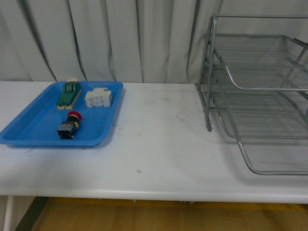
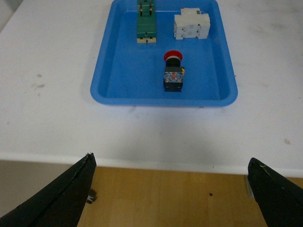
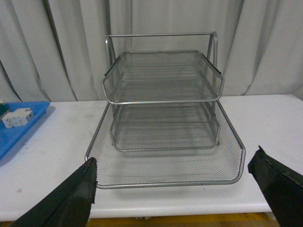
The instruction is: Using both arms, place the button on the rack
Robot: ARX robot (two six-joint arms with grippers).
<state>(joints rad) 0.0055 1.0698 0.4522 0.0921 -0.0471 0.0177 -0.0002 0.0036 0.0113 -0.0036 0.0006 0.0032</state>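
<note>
The button [image 1: 70,125], with a red cap and black-blue body, lies on its side in the blue tray [image 1: 29,134] at the table's left; it also shows in the left wrist view [image 2: 173,73]. The silver three-tier wire rack [image 1: 260,96] stands at the right and fills the right wrist view [image 3: 163,113]. My left gripper [image 2: 173,189] is open and empty, off the table's front edge, well short of the tray. My right gripper [image 3: 173,189] is open and empty, in front of the rack's bottom tier. Neither arm shows in the front view.
A green-and-cream block [image 1: 69,93] and a white block [image 1: 99,97] lie at the back of the blue tray. Bare white table [image 1: 159,139] lies between tray and rack. Curtains hang behind. The table's front edge crosses both wrist views.
</note>
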